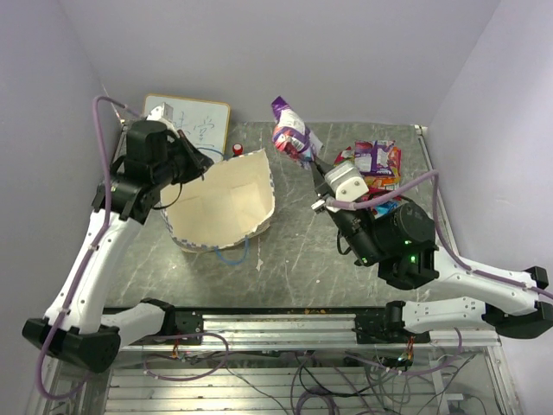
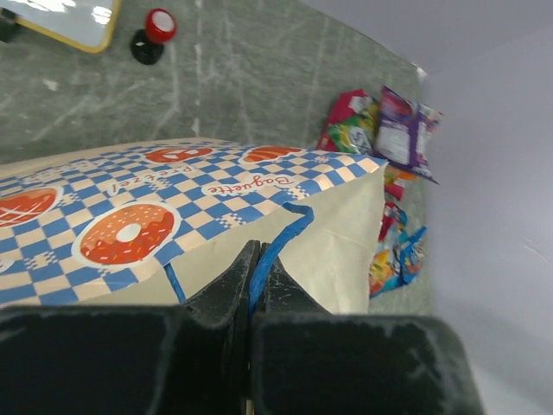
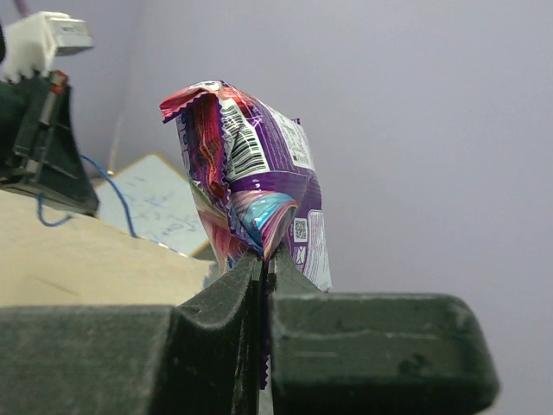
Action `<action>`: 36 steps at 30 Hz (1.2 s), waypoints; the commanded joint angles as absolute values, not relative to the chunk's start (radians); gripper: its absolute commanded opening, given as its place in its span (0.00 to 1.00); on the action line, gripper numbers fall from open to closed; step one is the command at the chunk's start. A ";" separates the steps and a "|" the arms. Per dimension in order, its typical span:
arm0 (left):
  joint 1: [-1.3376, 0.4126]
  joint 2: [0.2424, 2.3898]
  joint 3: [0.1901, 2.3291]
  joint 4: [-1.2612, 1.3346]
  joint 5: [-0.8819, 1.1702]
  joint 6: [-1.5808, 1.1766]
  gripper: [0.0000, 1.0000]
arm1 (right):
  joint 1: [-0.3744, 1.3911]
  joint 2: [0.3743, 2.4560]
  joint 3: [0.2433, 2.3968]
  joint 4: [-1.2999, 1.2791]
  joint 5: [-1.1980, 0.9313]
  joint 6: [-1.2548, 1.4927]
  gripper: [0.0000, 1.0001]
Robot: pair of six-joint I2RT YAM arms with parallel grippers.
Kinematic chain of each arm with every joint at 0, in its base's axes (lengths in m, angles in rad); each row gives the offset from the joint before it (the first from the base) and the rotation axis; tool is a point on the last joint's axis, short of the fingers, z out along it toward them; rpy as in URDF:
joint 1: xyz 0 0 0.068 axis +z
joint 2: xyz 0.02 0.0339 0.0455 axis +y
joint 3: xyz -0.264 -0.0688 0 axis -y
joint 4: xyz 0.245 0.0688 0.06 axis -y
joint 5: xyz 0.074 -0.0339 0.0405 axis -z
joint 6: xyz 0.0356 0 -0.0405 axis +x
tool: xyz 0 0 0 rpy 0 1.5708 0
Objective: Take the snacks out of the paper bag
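While we are steadying the paper bag (image 1: 226,199): left gripper (image 2: 257,259) clamping its cord (image 2: 285,232).
Purple packet (image 1: 289,131), upper centre: right gripper (image 3: 263,264) pinching its lower edge; likely light, slippery foil.

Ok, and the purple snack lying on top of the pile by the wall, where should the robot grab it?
Probably its thin edge on the wall side, coming down from above. The purple packet lies face up on top of the other packets, so its broad glossy face offers nothing to pinch, while that edge sticks out past the pile and suits narrow jaws.
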State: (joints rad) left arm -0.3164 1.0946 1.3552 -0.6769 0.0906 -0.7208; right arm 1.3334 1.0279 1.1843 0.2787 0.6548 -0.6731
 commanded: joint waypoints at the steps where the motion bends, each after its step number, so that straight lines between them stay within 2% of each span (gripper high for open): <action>1: -0.316 1.184 1.456 -0.764 -0.060 -0.669 0.07 | 1.307 1.001 1.216 0.344 0.757 -0.747 0.00; 5: -0.254 1.300 1.556 -0.806 -0.067 -0.659 0.07 | 1.282 0.969 1.180 0.340 0.784 -0.708 0.00; 7: -0.202 1.354 1.607 -0.827 -0.010 -0.668 0.13 | 1.279 0.967 1.193 0.307 0.808 -0.679 0.00; 9: -0.159 1.391 1.647 -0.845 0.038 -0.671 0.28 | 1.279 0.962 1.205 0.260 0.831 -0.645 0.00; 11: -0.140 1.407 1.678 -0.872 0.054 -0.673 0.38 | 1.278 0.947 1.194 0.241 0.856 -0.613 0.00; 14: -0.126 1.384 1.686 -0.866 0.064 -0.671 0.75 | 1.277 0.921 1.170 0.231 0.902 -0.570 0.00; 17: -0.122 1.345 1.690 -0.870 0.049 -0.667 0.96 | 1.270 0.928 1.156 0.230 0.956 -0.569 0.00; 18: -0.120 1.337 1.698 -0.883 0.040 -0.669 0.99 | 1.266 0.942 1.169 0.213 0.986 -0.558 0.00; 22: -0.118 1.318 1.739 -0.943 0.031 -0.655 1.00 | 1.216 0.988 1.236 0.052 1.033 -0.416 0.00; 28: -0.117 1.244 1.754 -0.999 0.029 -0.616 0.99 | 0.914 1.092 1.330 -0.174 0.882 -0.191 0.00; 36: -0.117 1.195 1.835 -1.047 0.118 -0.552 0.96 | 0.534 1.347 1.458 -0.329 0.746 -0.143 0.00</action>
